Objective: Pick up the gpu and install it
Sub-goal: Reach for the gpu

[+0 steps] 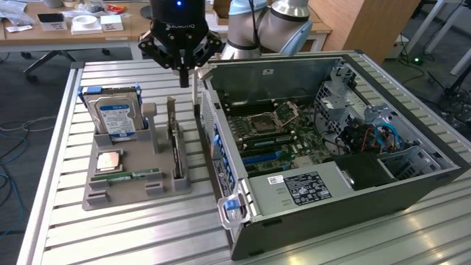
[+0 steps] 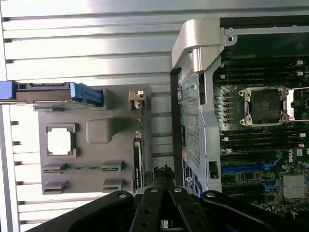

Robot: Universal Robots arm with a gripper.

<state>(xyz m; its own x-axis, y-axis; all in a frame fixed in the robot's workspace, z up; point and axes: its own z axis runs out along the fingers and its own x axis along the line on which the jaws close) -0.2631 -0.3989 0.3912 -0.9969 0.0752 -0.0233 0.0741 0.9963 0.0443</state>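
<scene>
Task at its start: gpu point(image 1: 175, 141) upright in grey rack point(image 1: 136, 190), unlifted; gripper point(image 1: 184, 81) nearby, jaws closed, empty.

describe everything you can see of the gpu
The gpu is a thin, dark card with a brownish face. It stands on its long edge in slots of the grey holder on the slatted table, beside the open computer case. A metal bracket caps one end. Only the holder touches it. The shut claw hangs above, toward the case side, apart from it.
</scene>
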